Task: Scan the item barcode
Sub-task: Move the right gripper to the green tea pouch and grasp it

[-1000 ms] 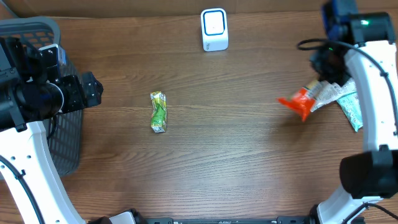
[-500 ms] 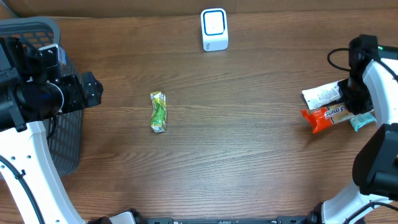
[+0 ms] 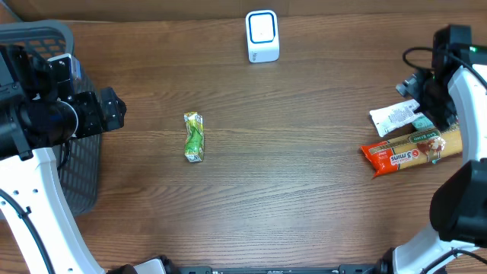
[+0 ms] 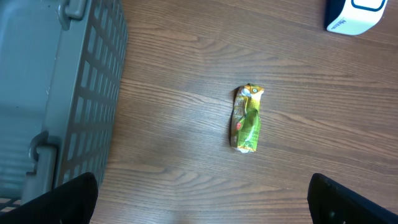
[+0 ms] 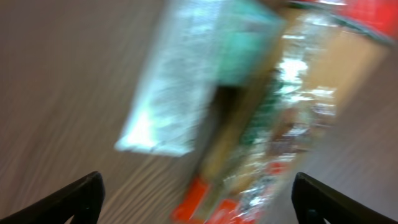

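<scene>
On the far left a gray basket (image 3: 47, 33) sits at the edge of the brown table (image 3: 289, 205). The left claw (image 3: 114, 112) hangs just beside the basket, up above the wood. Its two black fingers (image 4: 65, 199) are spread wide apart and there is nothing between them. A bit more to the right, a small green packet (image 3: 194, 137) lies flat on the table all by itself. It is well apart from both claws. At the back of the table, near the middle, stands the little white scanner (image 3: 262, 36) with a blue ring on its face. The green packet is well apart from it too. Over on the right side, a long orange packet (image 3: 409, 148) lies flat on the wood. A white packet (image 3: 396, 116) lies just behind it, and from above I cannot tell if the two touch. The right claw (image 5: 196, 186) is over these packets. The picture from its own camera is very blurry, but its fingers (image 5: 74, 199) show in the far corners, spread wide. It is not holding anything.
</scene>
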Robot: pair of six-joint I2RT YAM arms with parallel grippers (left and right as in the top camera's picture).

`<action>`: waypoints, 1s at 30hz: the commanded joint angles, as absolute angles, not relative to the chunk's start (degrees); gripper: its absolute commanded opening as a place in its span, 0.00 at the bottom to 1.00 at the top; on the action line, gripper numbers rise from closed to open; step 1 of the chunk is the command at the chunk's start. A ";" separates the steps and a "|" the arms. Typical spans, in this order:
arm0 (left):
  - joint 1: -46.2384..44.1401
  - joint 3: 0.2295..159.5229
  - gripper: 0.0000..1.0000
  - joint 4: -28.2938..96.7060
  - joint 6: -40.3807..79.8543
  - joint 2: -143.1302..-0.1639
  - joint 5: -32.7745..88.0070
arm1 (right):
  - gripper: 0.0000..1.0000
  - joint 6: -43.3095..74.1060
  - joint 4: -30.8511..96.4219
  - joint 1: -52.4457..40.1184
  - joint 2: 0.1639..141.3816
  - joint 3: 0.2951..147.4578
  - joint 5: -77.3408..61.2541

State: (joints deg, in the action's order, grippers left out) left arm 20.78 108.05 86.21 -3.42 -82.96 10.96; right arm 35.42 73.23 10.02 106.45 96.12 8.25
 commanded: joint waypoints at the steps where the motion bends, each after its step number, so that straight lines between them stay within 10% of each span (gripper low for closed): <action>1: 20.99 108.42 1.00 86.35 -4.54 -83.15 11.44 | 1.00 17.63 72.03 4.71 101.71 100.84 -12.25; 16: 20.99 108.42 0.99 86.35 -4.54 -83.15 11.44 | 1.00 24.82 46.28 -30.65 110.45 97.65 -16.16; 30: 20.99 108.42 1.00 86.35 -4.54 -83.15 11.46 | 0.98 28.36 32.88 -44.25 124.01 97.65 -12.36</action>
State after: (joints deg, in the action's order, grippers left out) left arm 20.78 108.05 86.21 -3.42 -82.96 10.96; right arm 25.91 33.87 -43.42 123.87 97.67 -16.05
